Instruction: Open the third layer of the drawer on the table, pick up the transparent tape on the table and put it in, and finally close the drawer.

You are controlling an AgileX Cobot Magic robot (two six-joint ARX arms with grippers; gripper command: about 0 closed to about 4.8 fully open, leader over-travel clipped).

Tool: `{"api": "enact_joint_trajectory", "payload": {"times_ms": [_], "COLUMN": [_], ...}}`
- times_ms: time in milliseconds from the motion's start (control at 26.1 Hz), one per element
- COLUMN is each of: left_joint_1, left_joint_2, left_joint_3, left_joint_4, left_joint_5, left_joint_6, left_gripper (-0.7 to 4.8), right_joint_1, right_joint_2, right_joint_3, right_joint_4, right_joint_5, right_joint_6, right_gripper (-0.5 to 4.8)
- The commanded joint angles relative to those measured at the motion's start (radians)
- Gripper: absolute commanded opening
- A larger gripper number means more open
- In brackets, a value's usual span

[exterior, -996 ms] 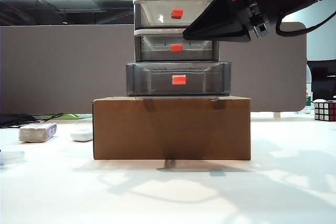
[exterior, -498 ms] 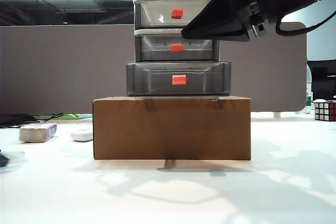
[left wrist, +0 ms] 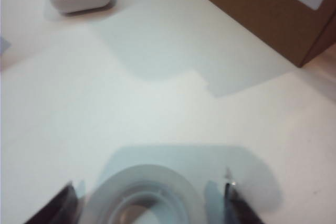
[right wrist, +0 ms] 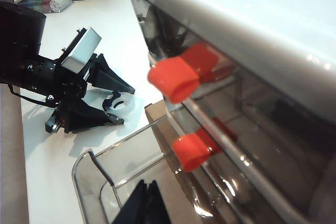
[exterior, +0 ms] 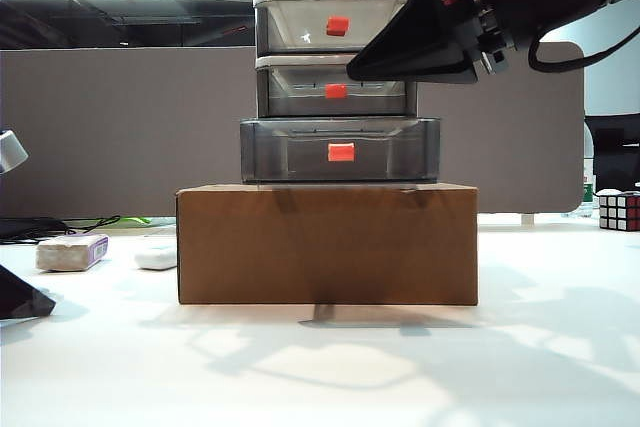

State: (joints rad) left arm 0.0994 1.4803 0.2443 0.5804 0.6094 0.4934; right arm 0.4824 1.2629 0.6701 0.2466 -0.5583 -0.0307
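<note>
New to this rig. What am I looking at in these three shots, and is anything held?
It is a two-arm robot, each arm ending in a two-finger gripper. The exterior view is a fixed camera facing the table; the other two look down from each arm's wrist.

On the table a cardboard box carries the drawer, whose third layer is pulled out. Beside the box lie a white bar and a purple-labelled block.

The left gripper is low by the table's left edge, open, with its fingers on either side of the tape, not yet closed. The right gripper is shut, up by the drawer's upper tiers, holding nothing.
</note>
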Motion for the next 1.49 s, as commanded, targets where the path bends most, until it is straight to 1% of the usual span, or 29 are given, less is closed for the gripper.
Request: {"api": "enact_joint_trajectory", "payload": {"times_ms": [38, 77, 192, 230, 268, 307, 422, 537, 613, 652, 728, 843, 920, 958, 996, 1111, 1188, 1265, 1303, 1495], "left_joint_1": [0.002, 0.002, 0.002, 0.002, 0.002, 0.002, -0.003, -0.017, -0.05, -0.09, -0.141, -0.244, -0.321, -0.357, -0.431, -0.519, -0.564, -0.597, -0.632, -0.707], "left_joint_2": [0.004, 0.004, 0.004, 0.004, 0.003, 0.0, -0.032, -0.105, -0.186, -0.257, -0.333, -0.454, -0.519, -0.539, -0.558, -0.537, -0.499, -0.46, -0.414, -0.324], "left_joint_3": [-0.003, -0.003, -0.003, -0.002, -0.002, -0.002, -0.001, 0.0, 0.001, 0.003, 0.003, 0.006, 0.029, 0.045, 0.095, 0.183, 0.24, 0.277, 0.311, 0.352], "left_joint_4": [-0.072, -0.08, -0.085, -0.079, -0.065, -0.061, -0.055, -0.055, -0.055, -0.055, -0.055, -0.055, -0.072, -0.08, -0.099, -0.163, -0.202, -0.204, -0.197, -0.198], "left_joint_5": [-0.031, -0.03, -0.021, -0.009, 0.016, 0.025, 0.027, 0.024, 0.022, 0.017, 0.015, 0.001, -0.047, -0.064, -0.103, -0.158, -0.171, -0.171, -0.172, -0.187], "left_joint_6": [0.008, 0.008, 0.007, 0.004, 0.001, -0.011, -0.062, -0.085, -0.084, -0.082, -0.083, -0.083, -0.087, -0.087, -0.086, -0.082, -0.082, -0.082, -0.076, -0.075], "left_gripper": [2.22, 1.54, 1.21, 1.0, 0.6, 0.47, 0.48, 0.56, 0.62, 0.62, 0.62, 0.68, 0.71, 0.82, 0.96, 1.2, 1.22, 1.22, 1.22, 1.21], "right_joint_1": [0.0, 0.0, 0.0, 0.0, 0.0, 0.0, 0.0, 0.0, 0.0, 0.0, 0.0, 0.0, 0.0, 0.0, 0.0, 0.0, 0.0, 0.0, 0.0, 0.0], "right_joint_2": [-0.005, -0.005, -0.005, -0.005, -0.005, -0.005, -0.006, -0.008, -0.008, -0.008, -0.008, -0.01, -0.013, -0.015, -0.021, -0.035, -0.042, -0.052, -0.064, -0.105], "right_joint_3": [0.006, 0.006, 0.006, 0.006, 0.006, 0.006, 0.006, 0.006, 0.006, 0.006, 0.006, 0.006, 0.006, 0.006, 0.006, 0.006, 0.006, 0.006, 0.006, 0.006], "right_joint_4": [0.012, 0.012, 0.012, 0.012, 0.012, 0.012, 0.012, 0.012, 0.012, 0.012, 0.012, 0.012, 0.011, 0.012, 0.011, 0.01, 0.011, 0.01, 0.008, -0.019], "right_joint_5": [-0.002, -0.002, -0.002, -0.002, -0.002, -0.003, -0.004, -0.006, -0.006, -0.006, -0.006, -0.006, -0.006, -0.006, -0.006, -0.006, -0.006, -0.007, -0.006, -0.005], "right_joint_6": [-0.004, -0.004, -0.004, -0.004, -0.003, -0.003, -0.003, -0.003, -0.003, -0.003, -0.003, -0.003, -0.003, -0.003, -0.004, -0.004, -0.003, -0.003, -0.003, -0.004], "right_gripper": [-0.05, -0.05, -0.05, -0.05, -0.05, -0.05, -0.05, -0.05, -0.05, -0.05, -0.05, -0.05, -0.05, -0.05, -0.05, -0.05, -0.05, -0.05, -0.05, -0.05]}}
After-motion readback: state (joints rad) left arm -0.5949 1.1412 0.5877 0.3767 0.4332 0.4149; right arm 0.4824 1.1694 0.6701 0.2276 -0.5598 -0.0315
